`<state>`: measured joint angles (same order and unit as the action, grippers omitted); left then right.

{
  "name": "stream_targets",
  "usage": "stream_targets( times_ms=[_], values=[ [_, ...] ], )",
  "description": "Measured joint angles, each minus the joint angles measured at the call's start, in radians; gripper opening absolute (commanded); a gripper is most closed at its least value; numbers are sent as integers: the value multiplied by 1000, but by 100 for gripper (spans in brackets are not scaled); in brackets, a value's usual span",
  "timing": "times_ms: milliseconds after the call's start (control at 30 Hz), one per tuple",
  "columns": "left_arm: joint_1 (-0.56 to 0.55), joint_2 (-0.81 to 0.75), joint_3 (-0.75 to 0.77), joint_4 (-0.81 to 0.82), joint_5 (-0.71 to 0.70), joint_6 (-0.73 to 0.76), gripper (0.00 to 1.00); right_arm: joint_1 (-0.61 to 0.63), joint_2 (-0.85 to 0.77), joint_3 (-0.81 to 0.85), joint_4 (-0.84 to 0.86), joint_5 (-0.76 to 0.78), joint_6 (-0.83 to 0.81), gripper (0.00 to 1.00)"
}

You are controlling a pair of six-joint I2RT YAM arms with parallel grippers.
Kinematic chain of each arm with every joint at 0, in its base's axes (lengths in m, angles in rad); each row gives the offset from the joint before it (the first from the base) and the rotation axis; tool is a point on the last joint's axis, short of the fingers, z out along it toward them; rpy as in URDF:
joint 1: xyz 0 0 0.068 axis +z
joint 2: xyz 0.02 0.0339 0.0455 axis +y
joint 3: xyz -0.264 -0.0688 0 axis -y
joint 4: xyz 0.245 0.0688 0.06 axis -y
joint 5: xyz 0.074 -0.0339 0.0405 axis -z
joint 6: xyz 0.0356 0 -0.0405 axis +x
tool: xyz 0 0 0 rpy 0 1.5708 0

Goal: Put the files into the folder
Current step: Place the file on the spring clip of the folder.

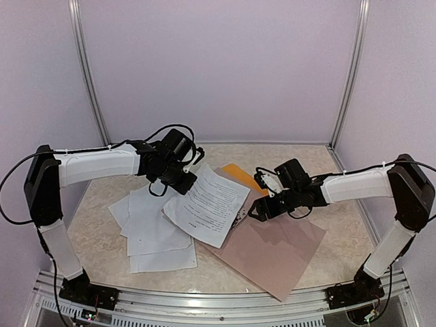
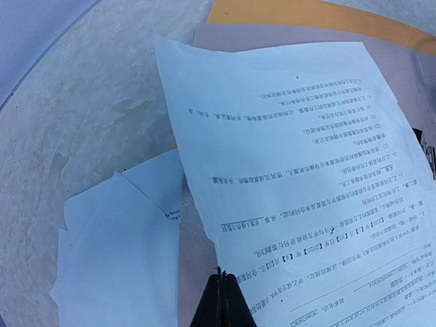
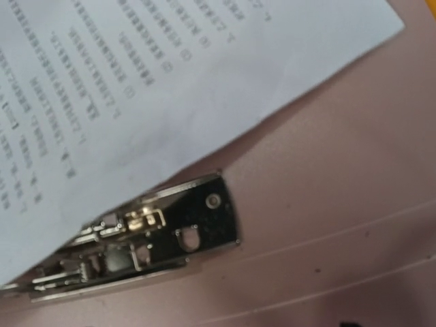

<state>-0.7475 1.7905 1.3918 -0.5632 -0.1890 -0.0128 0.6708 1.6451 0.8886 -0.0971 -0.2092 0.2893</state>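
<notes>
L gripper [image 2: 218, 285] is clamped on the edge of one printed sheet [image 2: 293, 170], held tilted over the folder [image 1: 238, 174]. R gripper [image 1: 259, 210] has its jaws apart, empty, near the metal clip [image 3: 143, 238]. Other sheets [image 1: 153, 235] lie on the table [image 1: 95, 221].

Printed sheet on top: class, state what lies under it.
Under the printed sheet show a pinkish board and a metal clip, with one end covered. Loose sheets lie beneath its left edge; anything else is hidden.

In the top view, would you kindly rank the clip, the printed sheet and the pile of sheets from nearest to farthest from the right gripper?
1. The clip, just left of the right gripper.
2. The printed sheet, at the centre, farther left.
3. The pile of sheets, far left.
</notes>
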Motion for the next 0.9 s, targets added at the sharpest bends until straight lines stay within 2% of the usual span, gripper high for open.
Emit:
stream_targets(
  times_ms=[333, 500, 900],
  values=[
    [40, 10, -50, 54, 5, 130, 0, 0, 2, -4, 8, -1, 0, 75],
    [59, 10, -65, 75, 16, 153, 0, 0, 9, -4, 19, -6, 1, 75],
    [23, 48, -65, 96, 58, 144, 0, 0, 10, -12, 22, -8, 2, 75]
  ],
)
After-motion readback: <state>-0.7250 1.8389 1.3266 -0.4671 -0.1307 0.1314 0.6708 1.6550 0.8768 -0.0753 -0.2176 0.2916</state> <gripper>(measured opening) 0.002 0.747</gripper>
